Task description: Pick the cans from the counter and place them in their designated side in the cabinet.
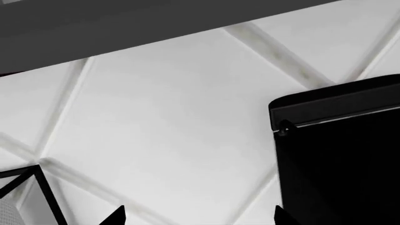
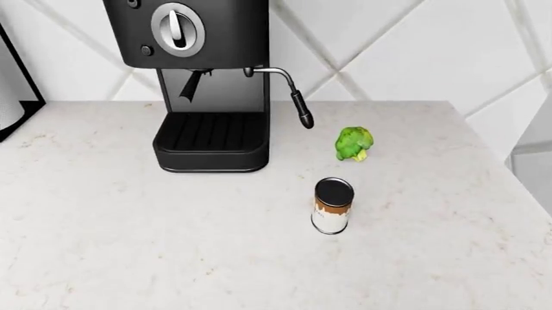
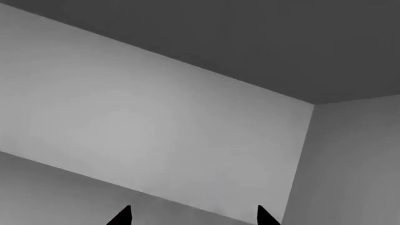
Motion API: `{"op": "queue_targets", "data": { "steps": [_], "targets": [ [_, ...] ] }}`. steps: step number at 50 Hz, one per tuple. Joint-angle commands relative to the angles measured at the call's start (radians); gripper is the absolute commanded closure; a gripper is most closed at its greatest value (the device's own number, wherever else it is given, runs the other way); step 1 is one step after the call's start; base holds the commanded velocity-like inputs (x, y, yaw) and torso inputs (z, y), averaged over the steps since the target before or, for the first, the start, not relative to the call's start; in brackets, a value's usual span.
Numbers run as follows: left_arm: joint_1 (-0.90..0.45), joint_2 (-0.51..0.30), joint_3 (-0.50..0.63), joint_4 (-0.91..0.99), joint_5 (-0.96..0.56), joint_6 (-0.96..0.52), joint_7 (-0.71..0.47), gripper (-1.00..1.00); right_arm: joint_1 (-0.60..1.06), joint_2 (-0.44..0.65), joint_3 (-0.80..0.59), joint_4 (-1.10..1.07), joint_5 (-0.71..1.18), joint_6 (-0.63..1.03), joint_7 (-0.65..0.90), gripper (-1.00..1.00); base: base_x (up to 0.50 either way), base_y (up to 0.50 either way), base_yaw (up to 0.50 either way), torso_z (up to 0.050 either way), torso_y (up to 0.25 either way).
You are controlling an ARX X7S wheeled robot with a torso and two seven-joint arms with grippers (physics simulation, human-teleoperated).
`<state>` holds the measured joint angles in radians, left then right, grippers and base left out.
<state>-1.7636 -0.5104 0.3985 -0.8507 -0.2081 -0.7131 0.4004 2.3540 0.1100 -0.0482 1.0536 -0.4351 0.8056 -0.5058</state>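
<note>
One can (image 2: 333, 205), white with a brown dripping band and a dark lid, stands upright on the white marble-look counter (image 2: 129, 245), in front of the green broccoli. Neither gripper shows in the head view. In the left wrist view my left gripper (image 1: 200, 218) is open with nothing between its dark fingertips (image 1: 117, 216), facing the white tiled wall (image 1: 168, 117). My right gripper (image 3: 194, 218) is open and empty too, facing plain grey panels (image 3: 156, 126) that meet in a corner. I cannot tell whether those panels belong to the cabinet.
A black coffee machine (image 2: 207, 84) stands at the back of the counter, its steam wand (image 2: 302, 110) reaching right; its top (image 1: 337, 150) fills one side of the left wrist view. A broccoli floret (image 2: 353, 143) lies behind the can. A black frame (image 2: 17, 77) stands at the far left.
</note>
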Motion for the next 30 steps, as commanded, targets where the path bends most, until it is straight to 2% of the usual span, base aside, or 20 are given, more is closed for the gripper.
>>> {"op": "queue_targets", "data": {
  "steps": [1, 15, 30],
  "targets": [
    [0.001, 0.003, 0.002, -0.003, 0.002, 0.004, -0.002, -1.00, 0.002, 0.000, -0.001, -0.002, -0.001, -0.003, -0.001, -1.00, 0.00, 0.00, 0.00, 0.000, 0.000],
    [-0.008, -0.004, -0.001, 0.012, -0.003, -0.009, 0.002, -1.00, 0.002, 0.000, -0.001, -0.002, -0.001, -0.003, -0.001, -1.00, 0.00, 0.00, 0.00, 0.000, 0.000],
    [-0.003, 0.001, -0.005, -0.006, -0.005, 0.010, 0.001, -1.00, 0.002, 0.000, -0.001, -0.002, -0.001, -0.003, -0.001, -1.00, -0.49, 0.00, 0.00, 0.000, 0.001]
  ]
}}
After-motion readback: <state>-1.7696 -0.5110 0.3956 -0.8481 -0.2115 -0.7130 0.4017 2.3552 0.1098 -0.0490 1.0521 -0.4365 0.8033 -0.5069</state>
